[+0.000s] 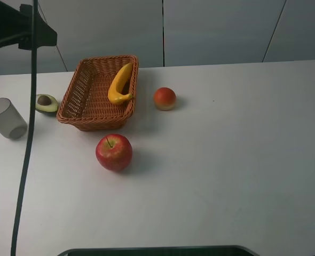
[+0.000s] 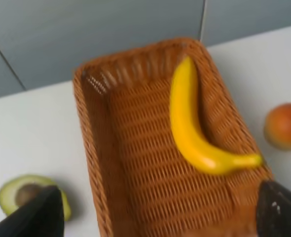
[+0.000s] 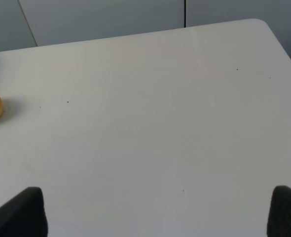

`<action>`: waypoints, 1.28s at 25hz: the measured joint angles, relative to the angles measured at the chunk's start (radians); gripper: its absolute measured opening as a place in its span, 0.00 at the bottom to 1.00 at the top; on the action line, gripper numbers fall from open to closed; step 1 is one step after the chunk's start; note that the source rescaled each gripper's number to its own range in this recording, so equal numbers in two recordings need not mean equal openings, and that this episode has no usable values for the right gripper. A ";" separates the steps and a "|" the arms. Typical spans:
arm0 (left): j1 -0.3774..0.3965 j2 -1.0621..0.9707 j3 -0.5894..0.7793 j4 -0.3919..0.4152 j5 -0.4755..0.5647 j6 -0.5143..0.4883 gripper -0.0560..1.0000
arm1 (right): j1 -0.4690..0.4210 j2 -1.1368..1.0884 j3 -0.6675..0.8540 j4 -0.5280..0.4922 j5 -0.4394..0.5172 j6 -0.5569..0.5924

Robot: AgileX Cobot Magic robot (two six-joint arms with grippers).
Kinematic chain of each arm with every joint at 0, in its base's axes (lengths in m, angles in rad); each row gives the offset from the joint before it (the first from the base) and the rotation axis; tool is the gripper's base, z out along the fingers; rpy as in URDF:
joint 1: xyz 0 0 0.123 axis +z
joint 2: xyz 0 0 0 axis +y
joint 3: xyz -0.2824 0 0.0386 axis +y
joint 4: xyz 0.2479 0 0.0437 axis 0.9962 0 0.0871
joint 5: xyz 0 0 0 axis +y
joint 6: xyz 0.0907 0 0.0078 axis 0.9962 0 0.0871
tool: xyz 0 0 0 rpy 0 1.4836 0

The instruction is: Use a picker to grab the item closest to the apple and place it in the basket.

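White table [image 1: 243, 160]: banana [image 1: 120, 83] in basket [image 1: 76, 94]; both end effectors spread, tips cropped, empty

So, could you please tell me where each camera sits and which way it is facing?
Exterior high: mounted above, looking down the white table at the basket, apple and cup; a dark arm part shows top left.
Left wrist: above the basket, facing the banana; left pincer fingertips at the lower corners.
Right wrist: over bare table; right pincer fingertips at the lower corners.
All three show the orange fruit.
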 joint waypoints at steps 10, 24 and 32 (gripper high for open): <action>0.000 -0.314 0.042 -0.114 0.240 0.079 0.99 | 0.000 0.000 0.000 0.000 0.000 0.000; 0.000 -0.854 0.174 -0.132 0.567 0.087 0.99 | 0.000 0.000 0.000 0.000 0.000 0.000; 0.000 -1.098 0.246 -0.132 0.639 0.152 0.99 | 0.000 0.000 0.000 0.000 0.000 0.000</action>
